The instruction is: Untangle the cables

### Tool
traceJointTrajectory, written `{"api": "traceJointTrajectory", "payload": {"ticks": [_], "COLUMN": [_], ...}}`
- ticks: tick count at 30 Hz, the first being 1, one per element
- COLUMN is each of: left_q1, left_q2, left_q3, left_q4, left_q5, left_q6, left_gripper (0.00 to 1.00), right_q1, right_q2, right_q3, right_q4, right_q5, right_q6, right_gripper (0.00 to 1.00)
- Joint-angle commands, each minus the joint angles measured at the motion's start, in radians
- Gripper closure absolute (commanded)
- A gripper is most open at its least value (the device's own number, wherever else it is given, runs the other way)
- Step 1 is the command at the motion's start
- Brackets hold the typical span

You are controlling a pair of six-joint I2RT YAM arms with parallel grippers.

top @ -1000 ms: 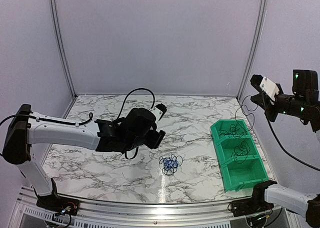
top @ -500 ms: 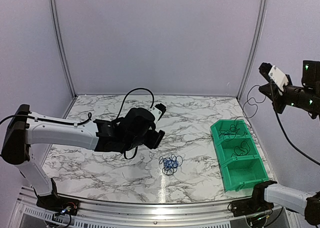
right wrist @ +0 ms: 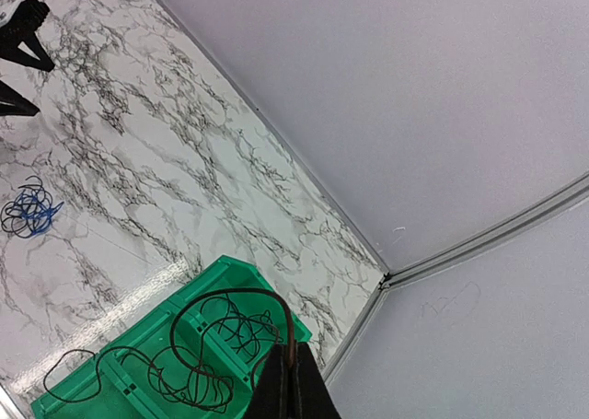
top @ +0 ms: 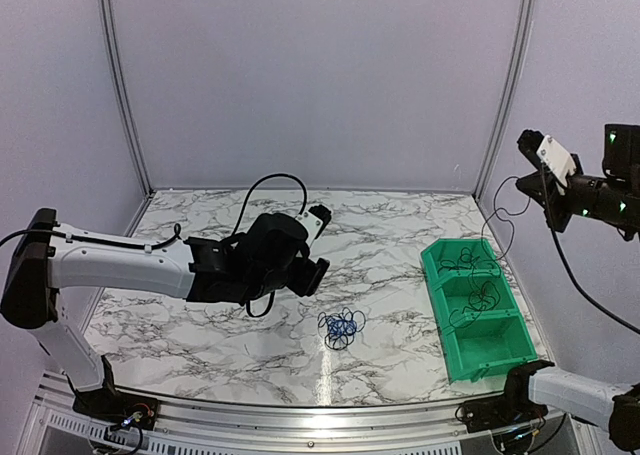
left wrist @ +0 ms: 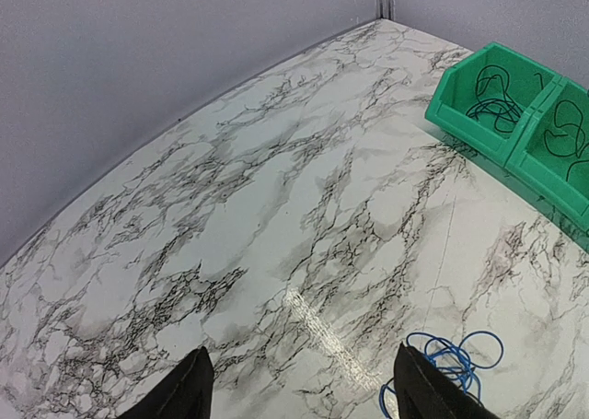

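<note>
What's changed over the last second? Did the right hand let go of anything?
The right hand rose and swung out to the right, still shut on the black cable, whose lower part hangs into the green bin. Nothing was let go. The left hand stayed open and barely shifted, and the blue and black tangle lay unmoved.

Green bin [top: 496, 343], blue-black cables [top: 341, 327], marbled table [top: 200, 325]

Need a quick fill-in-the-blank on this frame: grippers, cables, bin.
1. The right gripper is shut on a ___ cable hanging down to the bin.
2. The left gripper hovers with its jaws ___ over the table.
3. The tangle on the table mixes black and ___ strands.
Missing words: black; open; blue.
</note>
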Motion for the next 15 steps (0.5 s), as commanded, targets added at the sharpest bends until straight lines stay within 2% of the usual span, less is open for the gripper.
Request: {"api": "traceJointTrajectory", "payload": {"ticks": [1, 8, 15], "left_q1": [-0.004, -0.01, -0.016], "left_q2": [-0.033, -0.028, -0.027], "left_q3": [-0.01, -0.01, -0.01], "left_q4": [-0.019, -0.019, -0.047], "left_q5": [-0.003, -0.003, -0.008], "left_q6": [-0.003, -0.004, 0.001], "left_gripper": [0.31, 0.31, 0.31], "right_q1": [-0.008, -0.016, -0.037], "right_q2": [-0.018, -0.027, -0.008], "right_q3": [-0.059, -0.161, -0.173], "right_q4": [0.004, 0.072, 0.13], "right_q5": [0.04, 0.146, 0.22], "right_q6": [0.011, 0.028, 0.057], "right_gripper": [1.0, 1.0, 1.0]}}
